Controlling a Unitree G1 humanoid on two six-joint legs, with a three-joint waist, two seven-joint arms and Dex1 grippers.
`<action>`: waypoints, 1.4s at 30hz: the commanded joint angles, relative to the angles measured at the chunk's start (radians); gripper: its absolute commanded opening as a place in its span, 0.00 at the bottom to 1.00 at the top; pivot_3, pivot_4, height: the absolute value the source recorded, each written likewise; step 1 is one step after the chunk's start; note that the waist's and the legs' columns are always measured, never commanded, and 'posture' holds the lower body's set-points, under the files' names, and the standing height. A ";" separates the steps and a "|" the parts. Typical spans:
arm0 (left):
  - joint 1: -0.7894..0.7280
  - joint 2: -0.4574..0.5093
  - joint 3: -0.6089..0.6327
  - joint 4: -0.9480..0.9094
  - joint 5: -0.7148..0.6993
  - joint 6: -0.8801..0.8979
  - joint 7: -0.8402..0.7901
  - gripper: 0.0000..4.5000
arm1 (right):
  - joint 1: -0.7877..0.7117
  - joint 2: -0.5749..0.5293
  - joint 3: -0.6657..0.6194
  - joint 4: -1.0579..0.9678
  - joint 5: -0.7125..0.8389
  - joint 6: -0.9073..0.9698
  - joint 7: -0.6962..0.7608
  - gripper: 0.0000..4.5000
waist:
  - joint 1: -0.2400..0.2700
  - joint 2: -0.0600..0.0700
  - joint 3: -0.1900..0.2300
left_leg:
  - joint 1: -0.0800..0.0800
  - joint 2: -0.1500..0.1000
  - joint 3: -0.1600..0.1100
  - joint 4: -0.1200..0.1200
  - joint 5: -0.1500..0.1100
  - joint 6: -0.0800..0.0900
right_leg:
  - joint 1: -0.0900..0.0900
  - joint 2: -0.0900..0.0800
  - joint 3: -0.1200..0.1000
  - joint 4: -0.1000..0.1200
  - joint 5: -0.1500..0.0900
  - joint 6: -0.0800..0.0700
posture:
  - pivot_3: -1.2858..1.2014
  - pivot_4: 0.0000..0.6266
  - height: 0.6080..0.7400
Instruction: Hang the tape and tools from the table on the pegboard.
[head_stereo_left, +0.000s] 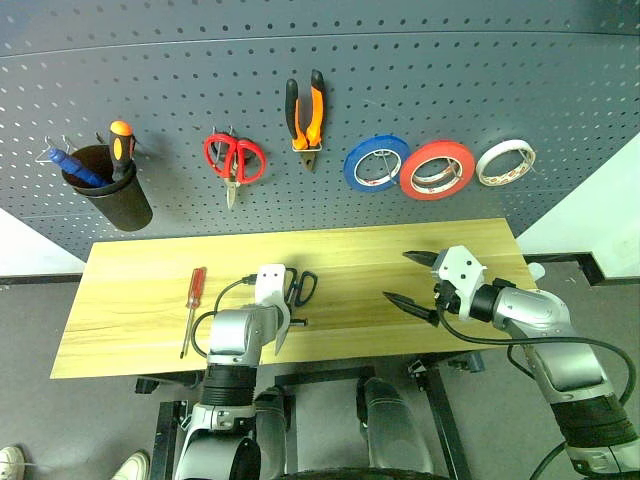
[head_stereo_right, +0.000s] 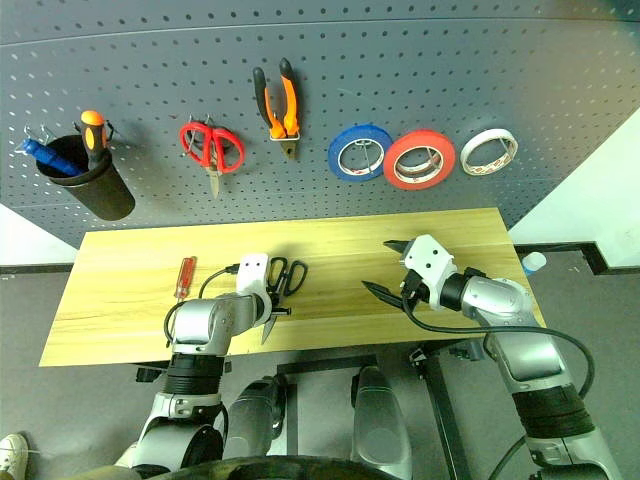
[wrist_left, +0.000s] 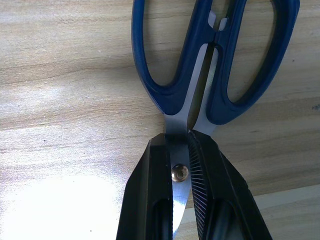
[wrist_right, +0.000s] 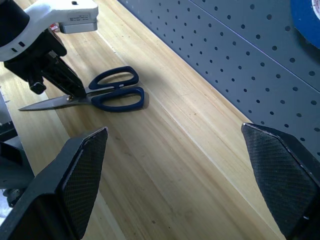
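The dark blue-handled scissors (head_stereo_left: 302, 287) lie flat on the table (head_stereo_left: 130, 290) near its front edge. My left gripper (wrist_left: 180, 145) is shut on the scissors (wrist_left: 172, 102) at the pivot screw, pointing steeply down. To the left lies the slim red-handled screwdriver (head_stereo_left: 197, 287). My right gripper (head_stereo_left: 400, 277) hovers open over the right part of the table, holding nothing. On the pegboard (head_stereo_left: 180, 90) hang the orange-and-black pliers (head_stereo_left: 306, 110) and the red-orange tape (head_stereo_left: 437, 169).
Also hanging on the pegboard are red-handled scissors (head_stereo_left: 235, 158), a blue roll (head_stereo_left: 376, 163), a white roll (head_stereo_left: 505, 162) and a black cup (head_stereo_left: 112, 188) holding an orange-and-black screwdriver (head_stereo_left: 121, 145). Bare wood lies between my two grippers.
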 joint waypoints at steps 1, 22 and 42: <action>0.003 0.005 0.011 0.015 0.015 0.012 0.018 0.04 | 0.006 0.005 -0.027 -0.028 0.051 -0.012 0.025 1.00 | 0.000 0.000 0.000 | 0.000 0.000 0.000 0.000 0.000 0.000 | 0.000 0.000 0.000 0.000 0.000 0.000 | 0.48 0.32 0.93; 0.354 0.438 0.090 -0.435 -0.160 -0.281 -0.457 0.04 | 0.049 0.000 -0.060 -0.024 0.136 -0.097 0.107 1.00 | -0.003 0.000 0.000 | 0.000 0.000 0.000 0.000 0.000 -0.001 | 0.000 0.000 0.000 0.000 0.001 -0.002 | 0.48 0.30 0.93; 0.273 0.412 0.350 -0.361 -0.410 -1.028 -0.635 0.04 | -0.123 0.055 -0.047 -0.130 0.323 -0.077 0.180 1.00 | 0.021 0.000 -0.003 | -0.002 0.000 0.002 0.008 0.000 0.000 | 0.003 -0.001 0.000 -0.001 0.003 -0.003 | 0.49 0.24 0.93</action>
